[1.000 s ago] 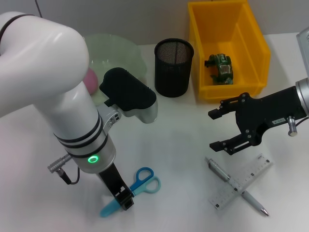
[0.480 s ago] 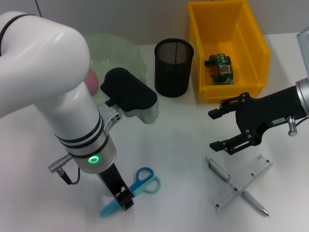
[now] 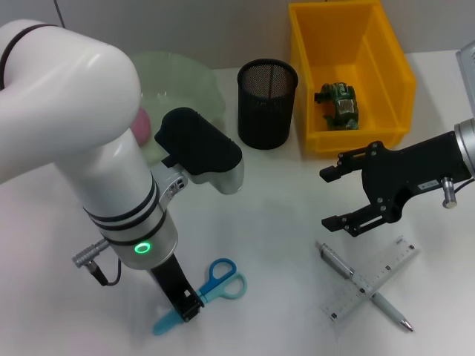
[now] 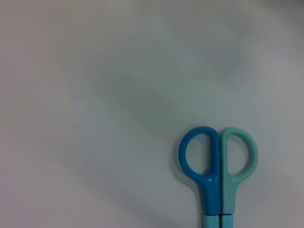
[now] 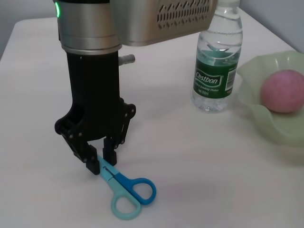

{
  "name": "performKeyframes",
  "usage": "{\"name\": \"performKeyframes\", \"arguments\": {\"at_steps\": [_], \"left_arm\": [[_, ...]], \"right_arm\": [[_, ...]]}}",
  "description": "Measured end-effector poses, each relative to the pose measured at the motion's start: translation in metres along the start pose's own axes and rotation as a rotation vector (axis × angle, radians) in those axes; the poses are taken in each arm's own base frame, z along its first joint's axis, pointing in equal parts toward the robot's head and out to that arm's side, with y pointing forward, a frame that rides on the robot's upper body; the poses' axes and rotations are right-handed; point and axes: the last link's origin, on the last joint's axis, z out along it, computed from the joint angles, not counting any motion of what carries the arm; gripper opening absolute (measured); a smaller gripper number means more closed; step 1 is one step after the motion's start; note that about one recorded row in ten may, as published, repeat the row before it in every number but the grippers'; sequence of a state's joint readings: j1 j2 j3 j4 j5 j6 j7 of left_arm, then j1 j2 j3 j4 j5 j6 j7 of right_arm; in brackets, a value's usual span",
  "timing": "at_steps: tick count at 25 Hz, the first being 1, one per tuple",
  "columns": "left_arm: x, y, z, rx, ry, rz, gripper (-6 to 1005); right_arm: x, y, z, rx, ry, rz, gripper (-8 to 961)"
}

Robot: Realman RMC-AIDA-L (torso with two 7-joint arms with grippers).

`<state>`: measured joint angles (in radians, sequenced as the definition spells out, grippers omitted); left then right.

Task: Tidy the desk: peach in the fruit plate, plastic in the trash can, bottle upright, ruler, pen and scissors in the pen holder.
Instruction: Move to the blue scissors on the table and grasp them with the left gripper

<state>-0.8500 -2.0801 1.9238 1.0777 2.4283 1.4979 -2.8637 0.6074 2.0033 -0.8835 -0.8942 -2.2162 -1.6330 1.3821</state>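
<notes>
Blue plastic scissors [image 3: 211, 285] lie flat on the smooth white bench [image 3: 282, 222], at about 7 o'clock in the head view, with two rounded finger loops, one dark blue and one pale teal, and a light blue blade cover. The left pincer [image 3: 189, 308] stands upright over the blade end, its black fingers [image 5: 90, 159] narrowly parted on either side of the blades, their tips down at the bench. In the left wrist view the loops sit side by side, touching along their inner edges.

At about 4 o'clock a clear plastic ruler [image 3: 371, 288] and a silvery pen [image 3: 364, 285] lie crossed, the pen on top. Just above them the right pincer [image 3: 335, 199] hangs off the bench, its black jaws spread wide and holding nothing.

A black mesh pen holder [image 3: 267, 104], cylindrical, stands at 12 o'clock. Beside it at 1 o'clock sits the yellow plastic bin [image 3: 349, 74] with crumpled green plastic [image 3: 338, 104] inside. At 11 o'clock the wavy-rimmed pale green plate [image 5: 270, 104] holds the fuzzy pink peach [image 5: 284, 91]. A clear water bottle [image 5: 216, 61] with a green label stands upright near the plate.
</notes>
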Motion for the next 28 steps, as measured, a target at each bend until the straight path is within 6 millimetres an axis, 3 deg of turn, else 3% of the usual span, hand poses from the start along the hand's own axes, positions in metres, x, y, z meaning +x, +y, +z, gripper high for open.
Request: {"name": "performKeyframes", "arguments": {"at_steps": [8,28], "left_arm": [[0.001,0.000,-0.005,-0.013,0.017,-0.010,217],[0.002,-0.007,-0.018,-0.098,0.089,-0.050,210]], "right_arm": [[-0.001,0.000,-0.001,0.002,0.000,-0.003,817],[0.000,0.000,-0.005,0.013,-0.013,0.007,817]]}}
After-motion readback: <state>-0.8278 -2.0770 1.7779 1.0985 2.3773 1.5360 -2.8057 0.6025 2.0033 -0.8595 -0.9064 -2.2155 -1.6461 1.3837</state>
